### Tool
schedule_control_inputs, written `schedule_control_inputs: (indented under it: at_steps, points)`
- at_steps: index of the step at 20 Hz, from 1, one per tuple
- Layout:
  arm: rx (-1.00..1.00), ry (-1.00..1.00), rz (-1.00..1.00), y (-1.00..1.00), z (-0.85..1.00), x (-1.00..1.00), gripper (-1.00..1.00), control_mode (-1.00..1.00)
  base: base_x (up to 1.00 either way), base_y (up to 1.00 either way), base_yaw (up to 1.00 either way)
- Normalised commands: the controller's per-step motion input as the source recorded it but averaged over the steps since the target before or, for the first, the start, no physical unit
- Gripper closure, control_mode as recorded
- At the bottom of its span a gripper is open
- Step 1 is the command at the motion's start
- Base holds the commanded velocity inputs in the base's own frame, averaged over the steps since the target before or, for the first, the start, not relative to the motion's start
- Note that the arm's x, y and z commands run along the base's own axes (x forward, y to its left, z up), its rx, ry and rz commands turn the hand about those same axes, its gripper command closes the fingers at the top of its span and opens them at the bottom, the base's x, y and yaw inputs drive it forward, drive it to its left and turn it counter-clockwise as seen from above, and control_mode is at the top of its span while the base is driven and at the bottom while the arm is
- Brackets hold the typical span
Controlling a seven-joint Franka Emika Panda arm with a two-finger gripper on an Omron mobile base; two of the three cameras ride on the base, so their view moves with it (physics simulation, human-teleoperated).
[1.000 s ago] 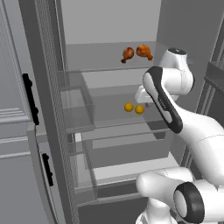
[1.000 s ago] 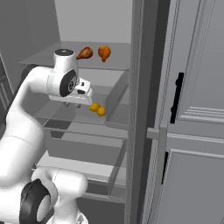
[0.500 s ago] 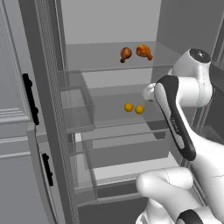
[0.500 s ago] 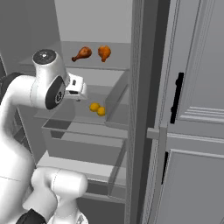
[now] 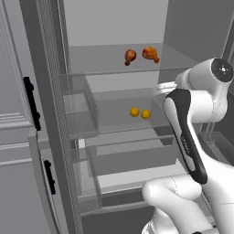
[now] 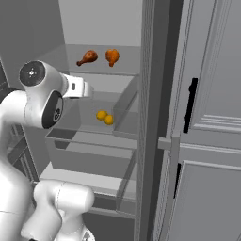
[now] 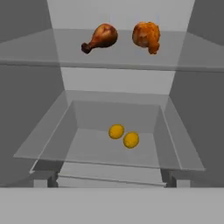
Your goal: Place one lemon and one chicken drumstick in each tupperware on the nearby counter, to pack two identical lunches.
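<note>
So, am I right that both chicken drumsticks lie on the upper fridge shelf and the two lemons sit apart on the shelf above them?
Not quite: the two lemons sit side by side on the shelf below the drumsticks, not above, as the hand view shows. The drumsticks do lie on the upper fridge shelf.

White arm with dark joints, showing at lower right in the left base view and lower left in the right base view

The arm (image 5: 196, 137) is showing smooth, glossy white rounded shells; a long black curved band is running down the link at the right of the left base view, carrying small faint lettering too small to read. A round grey cap with a tiny centre mark is sitting on the joint at upper right there. In the right base view a dark grey oval panel is showing beneath a similar cap at upper left.
</note>
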Motion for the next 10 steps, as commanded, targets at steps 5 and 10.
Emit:
schedule_control_inputs:
  at_steps: [5, 10]
  points:
    - [0.01, 0.00, -0.08, -0.07, 0.66, 0.22, -1.00, -1.00, 0.00, 0.00, 0.00]
    - [0.00, 0.02, -0.09, -0.27, 0.11, 0.27, -1.00, -1.00, 0.00, 0.00, 0.00]
